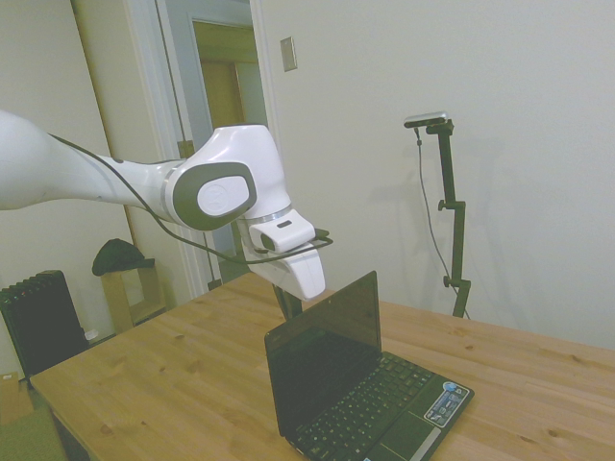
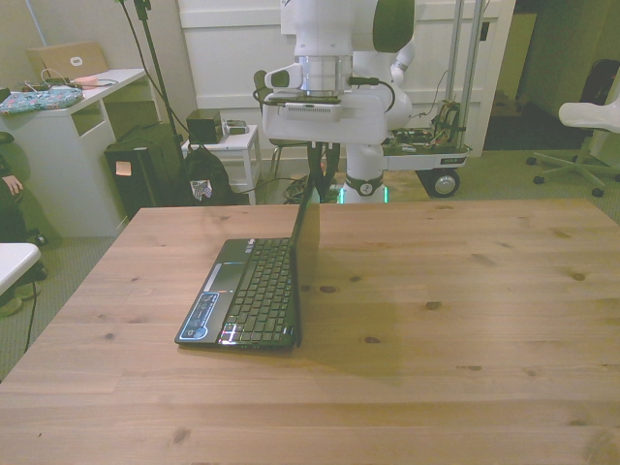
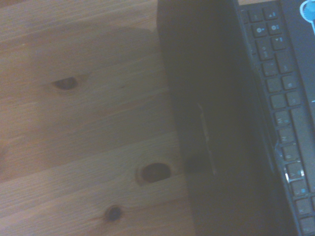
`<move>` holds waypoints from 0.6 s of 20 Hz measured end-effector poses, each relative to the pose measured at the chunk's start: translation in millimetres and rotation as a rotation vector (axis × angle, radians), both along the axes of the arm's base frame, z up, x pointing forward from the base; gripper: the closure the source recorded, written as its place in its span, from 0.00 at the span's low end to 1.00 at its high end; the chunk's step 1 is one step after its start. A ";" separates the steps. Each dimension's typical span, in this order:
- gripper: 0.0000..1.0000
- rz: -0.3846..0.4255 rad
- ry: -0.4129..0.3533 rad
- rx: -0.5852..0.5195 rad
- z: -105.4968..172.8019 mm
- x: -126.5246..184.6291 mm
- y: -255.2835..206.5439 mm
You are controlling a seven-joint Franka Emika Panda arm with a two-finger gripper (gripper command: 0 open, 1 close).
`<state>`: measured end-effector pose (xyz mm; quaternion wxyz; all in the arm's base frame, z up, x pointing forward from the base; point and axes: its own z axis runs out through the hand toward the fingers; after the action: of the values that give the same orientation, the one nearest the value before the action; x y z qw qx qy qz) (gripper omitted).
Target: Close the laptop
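reaching down behind the open laptop point(image 1: 360, 384), fingers point(image 1: 285, 301) at its lid, grip state unclear.

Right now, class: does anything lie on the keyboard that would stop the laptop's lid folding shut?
Nothing visible does. The laptop stands open on the table, its keyboard bare, with the gripper behind the lid's top edge.

Side view: stands off one side of the tabletop point(image 1: 173, 375), fairly near, looking across it toward a pale wall and a doorway.
Front view: stands across the tabletop point(image 2: 455, 320), set higher and farther back, looking down its length.
Wrist view: looks straight down from close by, blurred, onto wood grain and knots.
Shared: all three take in the laptop point(image 1: 360, 384) point(image 2: 254, 291) point(image 3: 221, 123) and the wood beside it.
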<state>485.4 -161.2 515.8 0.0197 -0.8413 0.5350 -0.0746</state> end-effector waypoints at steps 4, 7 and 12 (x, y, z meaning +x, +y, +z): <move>1.00 -0.027 0.017 -0.004 -15.2 -7.4 -58.1; 1.00 -0.043 0.037 -0.013 -39.7 -13.2 -102.0; 1.00 -0.060 0.084 -0.019 -89.3 -23.1 -148.2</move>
<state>462.2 -309.4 426.5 -0.0131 -0.8274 0.5597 -0.0450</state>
